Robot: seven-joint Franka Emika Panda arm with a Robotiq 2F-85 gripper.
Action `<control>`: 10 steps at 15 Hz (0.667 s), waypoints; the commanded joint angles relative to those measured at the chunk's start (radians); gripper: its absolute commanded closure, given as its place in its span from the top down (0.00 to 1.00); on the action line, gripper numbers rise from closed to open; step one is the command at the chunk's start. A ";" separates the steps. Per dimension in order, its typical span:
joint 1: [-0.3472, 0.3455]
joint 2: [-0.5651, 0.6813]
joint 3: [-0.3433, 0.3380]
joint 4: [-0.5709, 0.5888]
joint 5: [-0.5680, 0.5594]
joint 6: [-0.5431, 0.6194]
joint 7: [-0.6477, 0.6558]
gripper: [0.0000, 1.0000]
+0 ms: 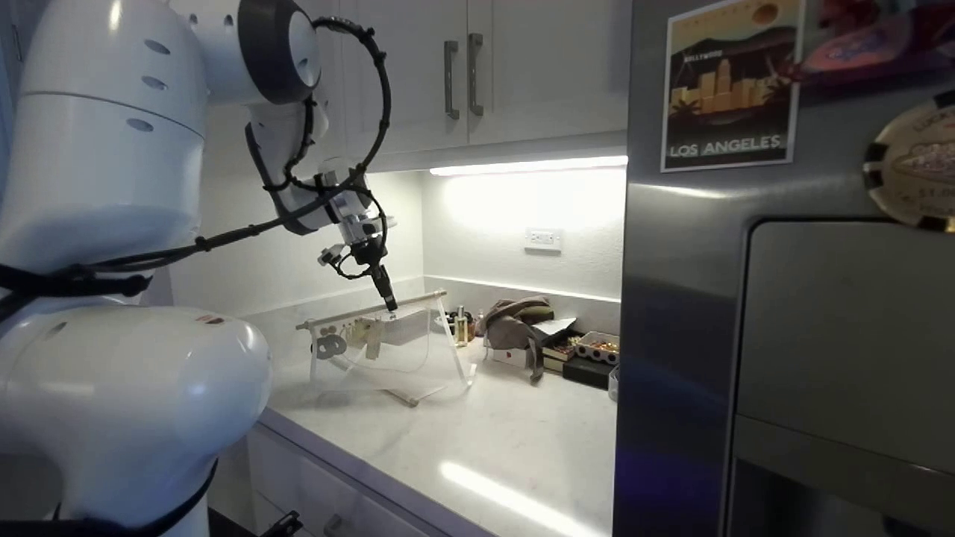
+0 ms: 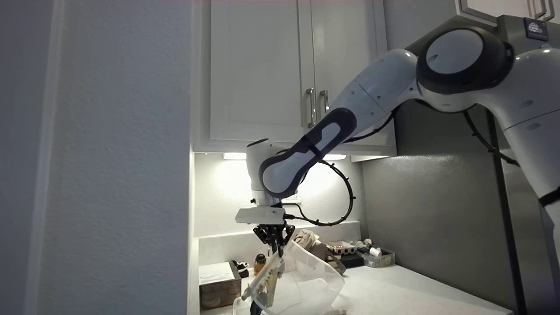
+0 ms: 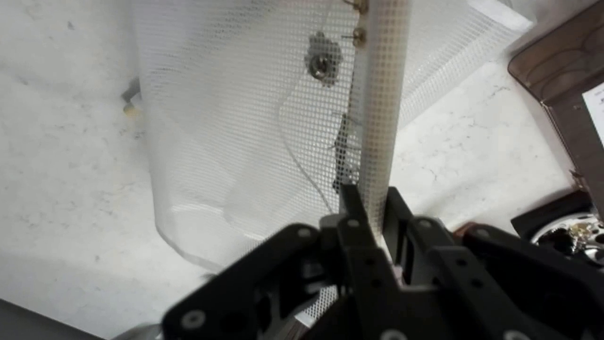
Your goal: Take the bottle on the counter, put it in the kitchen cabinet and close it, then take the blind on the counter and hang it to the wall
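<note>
Black and narrow, the tool (image 3: 373, 198) is gripping the pale mesh blind (image 3: 226, 141) by its rod (image 3: 384, 104), its fingers (image 3: 351, 208) pressing in from both sides. Steel-fronted, the refrigerator (image 1: 683, 313) is filling the right of an exterior view. The kitchen cabinet (image 2: 258, 65) is hanging high in both exterior views, its doors (image 1: 414, 89) standing closed. The white tabletop (image 1: 515, 432) is stretching out below, under the blind. The robot arm (image 1: 112, 156) is standing tall in the foreground of an exterior view, bending near the top and sloping to a tilted wrist (image 1: 345, 205). In an exterior view the forearm (image 2: 291, 170) is slanting down to the left, the tool is pointing nearly straight down, and a black cable (image 2: 351, 197) is looping out beside it. The rod is leaning, with the mesh draping beneath; whether the lower end is touching the tabletop cannot be told. A brown box (image 2: 220, 295) is standing near the blind. On the refrigerator, a poster (image 1: 731, 86) is showing "LOS ANGELES" in pale capitals and a small "HOLLYWOOD" above its skyline. Beside it a red magnet (image 1: 858, 48) is carrying script too blurred to read, and a round chip (image 1: 918, 160) is showing "LUCK" and "$1.0" before the frame's edge. Near the wall (image 2: 214, 197), an amber bottle (image 2: 259, 264) with a dark cap is standing on the tabletop.
</note>
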 commanded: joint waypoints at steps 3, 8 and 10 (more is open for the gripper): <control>-0.068 -0.204 0.012 -0.183 0.002 0.143 0.007 0.04; -0.159 -0.351 0.004 -0.297 0.020 0.272 -0.058 0.04; -0.207 -0.416 -0.011 -0.366 0.048 0.351 -0.127 0.04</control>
